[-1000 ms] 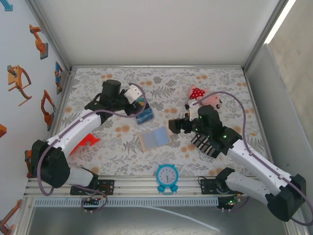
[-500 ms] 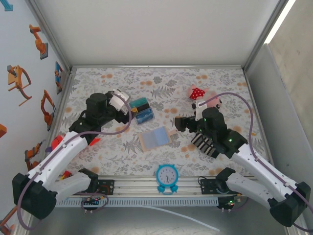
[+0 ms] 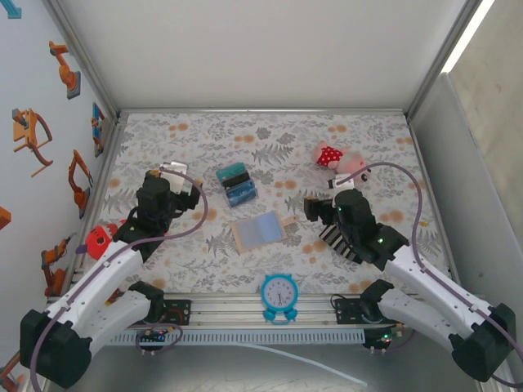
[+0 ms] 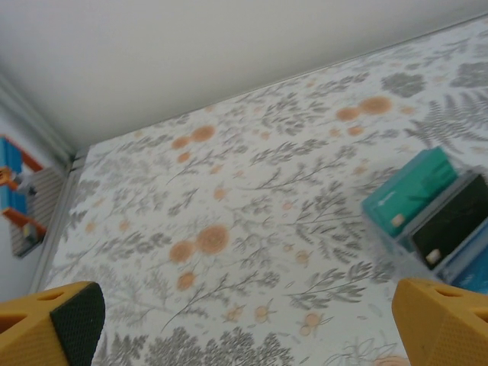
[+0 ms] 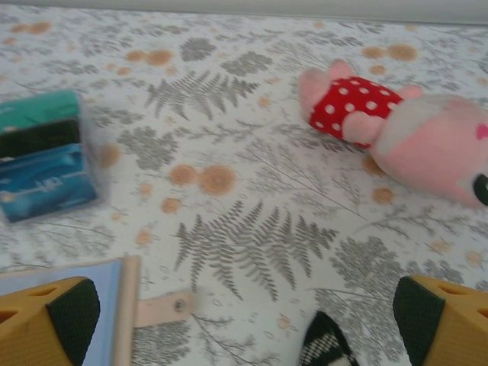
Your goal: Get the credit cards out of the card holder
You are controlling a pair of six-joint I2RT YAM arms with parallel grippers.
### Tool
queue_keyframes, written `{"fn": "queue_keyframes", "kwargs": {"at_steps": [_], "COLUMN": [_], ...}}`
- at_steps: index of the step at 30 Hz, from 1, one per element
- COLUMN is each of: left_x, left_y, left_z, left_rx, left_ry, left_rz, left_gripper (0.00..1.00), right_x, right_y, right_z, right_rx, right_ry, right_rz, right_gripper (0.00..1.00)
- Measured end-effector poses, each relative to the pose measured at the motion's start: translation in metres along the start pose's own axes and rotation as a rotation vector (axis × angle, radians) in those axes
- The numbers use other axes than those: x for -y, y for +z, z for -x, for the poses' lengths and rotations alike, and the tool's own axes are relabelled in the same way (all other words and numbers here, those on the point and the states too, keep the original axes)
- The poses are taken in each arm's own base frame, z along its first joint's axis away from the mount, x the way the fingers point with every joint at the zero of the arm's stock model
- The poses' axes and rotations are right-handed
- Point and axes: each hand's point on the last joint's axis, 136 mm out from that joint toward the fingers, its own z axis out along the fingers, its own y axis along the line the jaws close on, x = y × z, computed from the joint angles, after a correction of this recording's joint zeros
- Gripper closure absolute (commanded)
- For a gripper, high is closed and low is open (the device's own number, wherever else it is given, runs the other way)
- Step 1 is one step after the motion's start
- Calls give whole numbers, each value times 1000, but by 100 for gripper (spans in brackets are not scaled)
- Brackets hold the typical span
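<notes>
Both of my pincers stand wide open and hold nothing: my left pincer hangs over bare floral surface to the left of the credit cards, and my right pincer hovers just right of the card holder. The holder lies unfolded with its pale blue inside up, presumably so the pockets are exposed; from above I see no card in it, so I judge the emptying done or nearly so. The cards sit grouped just beyond the holder and apart from it: a teal one farthest, a dark one in the middle, blue nearest. From my left wrist they show small pale chips. From my right wrist a blue one carries a faint script I cannot read, and the holder's tan edge with its snap tab lies at my left fingertip. A striped sock lies under my right arm, a plush toy beyond it, and a blue clock near the front rail; its numerals are too small to read.
</notes>
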Motion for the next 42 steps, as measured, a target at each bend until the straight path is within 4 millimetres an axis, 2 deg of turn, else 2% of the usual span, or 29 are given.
{"fn": "queue_keyframes", "kwargs": {"at_steps": [2, 7, 13, 16, 22, 26, 32, 37, 42], "left_x": [-17, -56, -80, -82, -78, -72, -67, -56, -62], "left_y": [3, 6, 18, 28, 54, 67, 84, 102, 113], "left_z": [-11, -27, -69, -86, -94, -102, -108, -139, -127], "left_rx": [-19, -12, -30, -50, -40, -46, -14, -89, -76], "left_ry": [-42, -164, -243, -250, -255, -257, -270, -259, -299], "left_rz": [68, 213, 307, 313, 299, 278, 271, 241, 173], "left_gripper": [3, 3, 3, 3, 3, 3, 3, 3, 3], "right_x": [13, 37, 64, 75, 108, 133, 166, 179, 185], "right_y": [3, 6, 10, 6, -2, -2, 9, 25, 45], "right_z": [-11, -20, -32, -27, -6, -1, -12, -22, -28], "right_rx": [-1, 68, 159, 227, 318, 332, 302, 270, 260], "right_ry": [-17, -59, -104, -101, -46, -15, 21, 33, 32], "right_rz": [-62, -178, -322, -376, -492, -564, -612, -612, -590], "right_gripper": [1, 1, 1, 1, 1, 1, 1, 1, 1]}}
